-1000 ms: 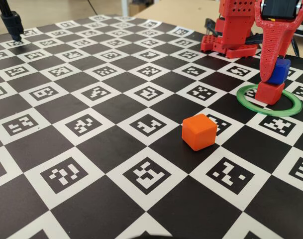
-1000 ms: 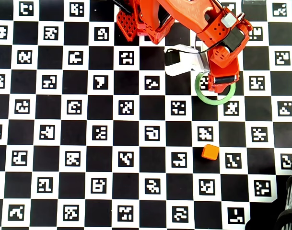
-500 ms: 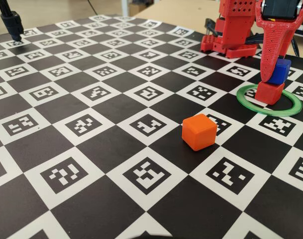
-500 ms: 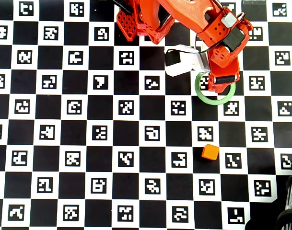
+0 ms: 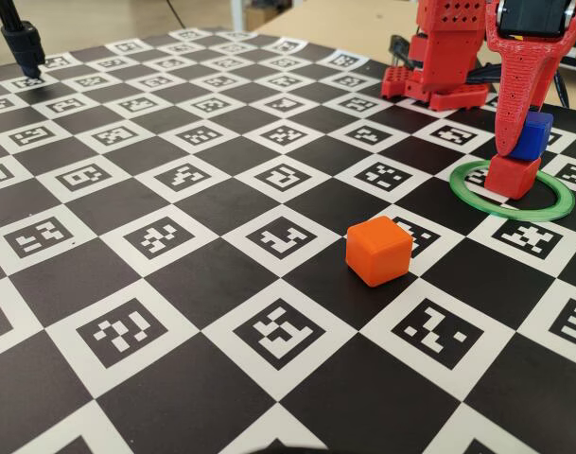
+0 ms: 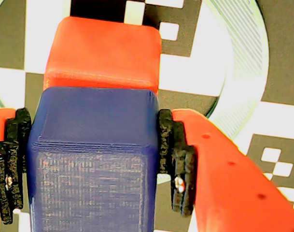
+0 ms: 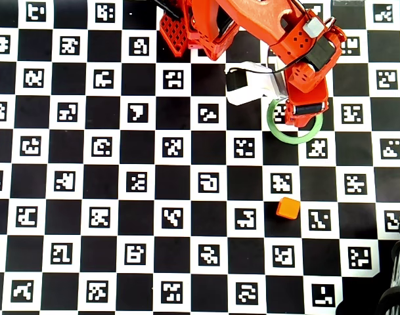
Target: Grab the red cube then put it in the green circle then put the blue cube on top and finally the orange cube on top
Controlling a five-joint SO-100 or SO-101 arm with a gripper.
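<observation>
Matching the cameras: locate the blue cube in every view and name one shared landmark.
Fixed view: blue cube far right, atop the red cube.
Wrist view: blue cube fills lower left, between the pads.
Overhead view: hidden under the arm.
Shared landmark: green circle.

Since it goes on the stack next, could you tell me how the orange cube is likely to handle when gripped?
The orange cube looks rigid, with flat faces, so it probably won't roll. Its matte surface should grip well. It seems small and likely light.
</observation>
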